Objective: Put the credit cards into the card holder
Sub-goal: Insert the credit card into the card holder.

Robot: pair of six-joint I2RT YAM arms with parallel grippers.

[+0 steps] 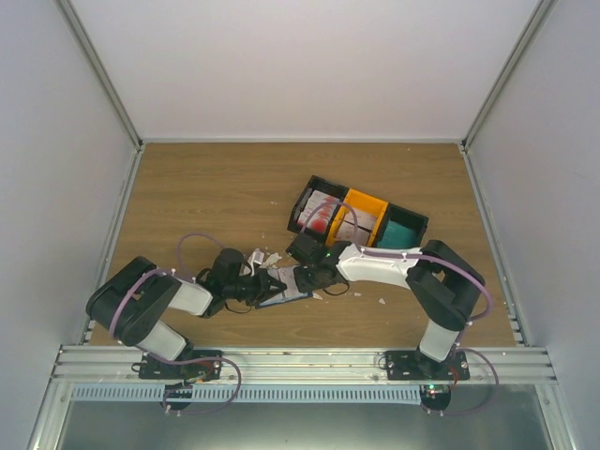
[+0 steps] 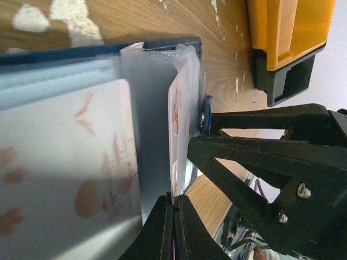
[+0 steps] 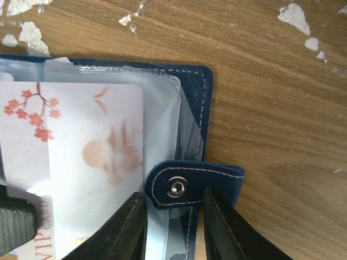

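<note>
Mid-insertion: pinching a credit card (image 2: 174,124) edge in the tightly closed left end effector (image 2: 173,205), right at its tips, among the spread card holder (image 3: 206,108) sleeves. Straddling the snap tab (image 3: 190,184) with the half-parted right end effector (image 3: 172,216); unclear whether gripping. Next, probably: slide deeper, steadying against the bench (image 3: 271,81).

"VIP CARD" printed on white credit card (image 3: 81,162), near lower edge.
</note>
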